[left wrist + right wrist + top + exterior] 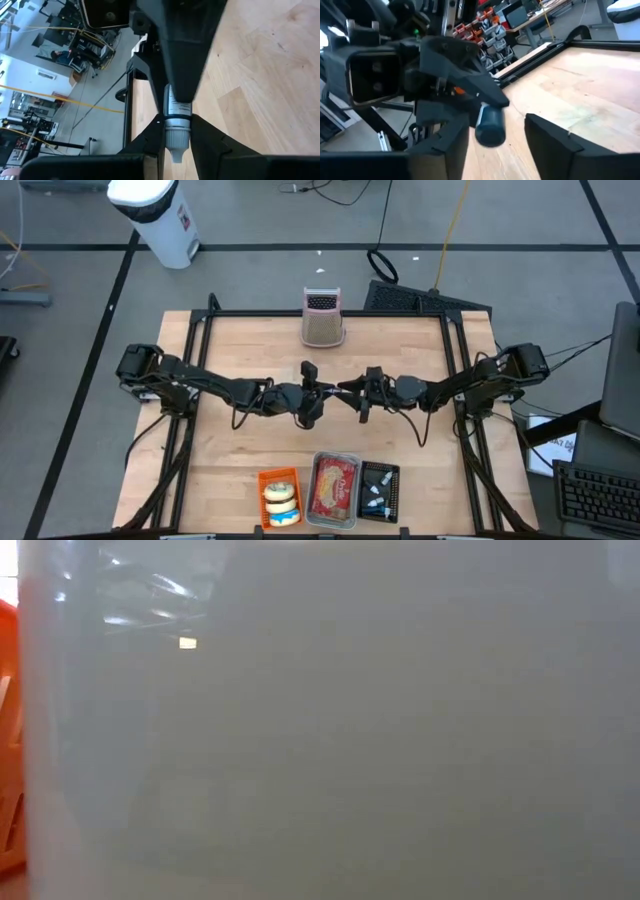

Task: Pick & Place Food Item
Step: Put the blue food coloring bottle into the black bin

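Observation:
A small bottle (pixel 176 117) with a printed label and a ribbed whitish cap hangs above the middle of the wooden table (pixel 250 350). My left gripper (pixel 177 145) is shut on it. My right gripper (pixel 495 145) faces it from the table's right, open. Its two fingers stand on either side of the bottle's dark round end (pixel 490 127), with a gap showing on both sides. From above, the two grippers (pixel 312 398) (pixel 355 392) meet tip to tip. The low view is blocked by a grey blur. My left gripper pinches the bottle between its two fingers at the ribbed cap end (pixel 177 131). The fingers come nearly level from the table's left and lie along the bottle. The bottle is lifted clear of the table, and its other end points toward my right gripper.
Along the near edge stand an orange tray (pixel 262 480) with round pastries, a metal tray (pixel 334 459) with a red packet and a black tray (pixel 380 470) with small items. A pink and grey grater-like stand (pixel 322 318) sits at the far edge.

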Robot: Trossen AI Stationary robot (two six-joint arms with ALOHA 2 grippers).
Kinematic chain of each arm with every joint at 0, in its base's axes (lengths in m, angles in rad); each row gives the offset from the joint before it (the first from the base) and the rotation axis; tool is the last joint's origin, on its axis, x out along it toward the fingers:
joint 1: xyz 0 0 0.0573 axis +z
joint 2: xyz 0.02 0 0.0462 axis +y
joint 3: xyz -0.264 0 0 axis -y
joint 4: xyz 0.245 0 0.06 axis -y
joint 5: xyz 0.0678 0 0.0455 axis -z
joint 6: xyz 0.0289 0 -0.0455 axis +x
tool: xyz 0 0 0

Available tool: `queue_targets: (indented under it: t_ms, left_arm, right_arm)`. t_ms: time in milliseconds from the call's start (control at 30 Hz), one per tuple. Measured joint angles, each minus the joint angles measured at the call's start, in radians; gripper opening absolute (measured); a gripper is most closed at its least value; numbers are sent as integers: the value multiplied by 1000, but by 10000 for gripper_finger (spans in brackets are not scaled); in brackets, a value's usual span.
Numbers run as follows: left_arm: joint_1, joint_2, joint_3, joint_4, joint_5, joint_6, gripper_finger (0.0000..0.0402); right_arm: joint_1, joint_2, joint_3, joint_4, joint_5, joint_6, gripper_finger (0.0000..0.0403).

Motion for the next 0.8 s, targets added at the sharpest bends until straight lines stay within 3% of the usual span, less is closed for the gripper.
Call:
queue_targets:
  t_ms: [400,500,633,700,800]
  left_arm:
    - [0,0,0,-4,0,-30,72]
    - [-21,-6,0,5,-73,-89,94]
    - [-143,-115,4,-41,-331,-151,141]
    - [-206,-185,5,-81,-359,-166,163]
    - [-269,-276,3,-136,-298,-247,189]
  right_arm:
    - [-2,0,0,4,-26,8,48]
    - [-2,0,2,5,-27,-26,47]
    - [-7,-20,1,-7,-85,-45,47]
    - [-7,-36,0,-17,-141,-54,47]
    - [-6,-83,0,-17,-249,-62,47]
